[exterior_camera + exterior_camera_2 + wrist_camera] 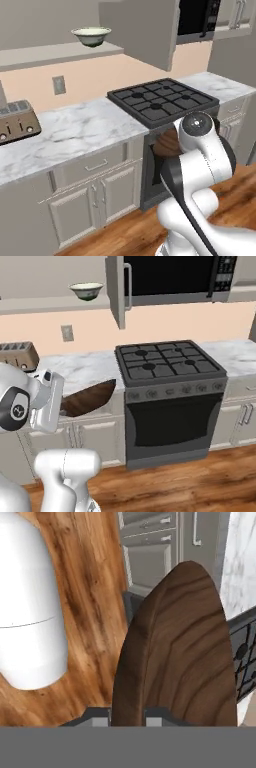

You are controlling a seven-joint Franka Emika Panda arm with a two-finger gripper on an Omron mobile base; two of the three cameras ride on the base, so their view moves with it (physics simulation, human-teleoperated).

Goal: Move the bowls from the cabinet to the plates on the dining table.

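My gripper [127, 716] is shut on the rim of the wide dark brown wood-grain bowl [175, 657], which it holds tilted on edge. This bowl [167, 142] hangs in front of the oven, below worktop height, beside my wrist, and also appears as the brown bowl [87, 397] in the right base view. The pale green-cream bowl [91, 36] stands upright on the cabinet shelf [55, 52], up and to the left, seen too as the glossy bowl [86, 290]. The cabinet door [140, 30] stands swung open. The plates and the dining table are out of view.
A black gas stove [167, 363] with an oven below sits right of the marble worktop [80, 130]. A toaster [17, 122] stands at the worktop's left end. A microwave [175, 278] hangs above the stove. Wooden floor [85, 587] lies below.
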